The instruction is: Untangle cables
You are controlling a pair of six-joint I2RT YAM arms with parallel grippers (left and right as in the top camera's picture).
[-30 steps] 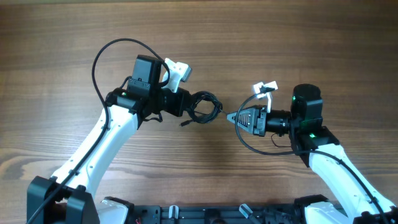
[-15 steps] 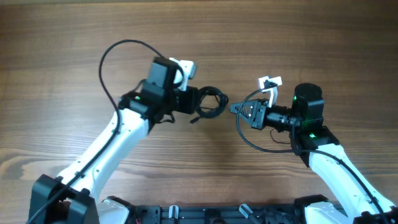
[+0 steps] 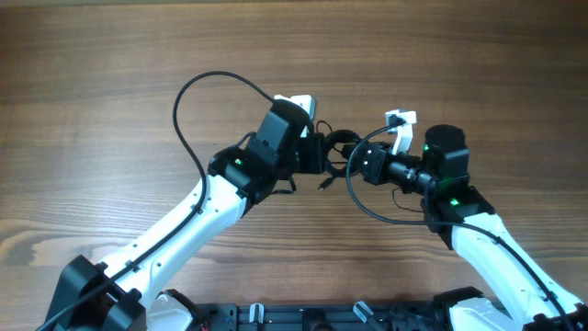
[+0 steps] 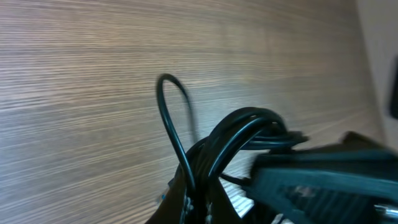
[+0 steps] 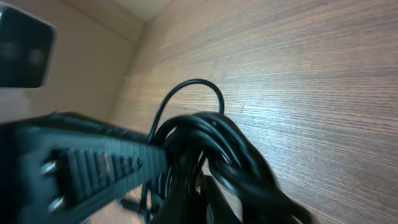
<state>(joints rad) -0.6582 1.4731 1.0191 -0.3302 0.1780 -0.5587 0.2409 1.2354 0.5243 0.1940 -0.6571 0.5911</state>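
Observation:
The cables (image 3: 341, 141) are a small bundle of thin black cords held above the wooden table between my two grippers. My left gripper (image 3: 323, 154) is shut on the bundle's left side. In the left wrist view the cords (image 4: 244, 129) rise from between its jaws (image 4: 198, 200), with one loop sticking up. My right gripper (image 3: 355, 164) meets the bundle from the right. In the right wrist view its jaws (image 5: 200, 188) stand nearly together with strands of the cords (image 5: 214, 142) between them. Each wrist view shows the other gripper's ribbed finger (image 4: 323, 180) close by.
The wooden table (image 3: 110, 83) lies under both arms. Thicker black arm wires (image 3: 377, 210) arc over the left arm (image 3: 197, 92) and hang below the right gripper. White camera mounts (image 3: 399, 120) sit on both wrists.
My left arm has carried the bundle to the right. My right gripper has moved down a little and closed on the bundle.

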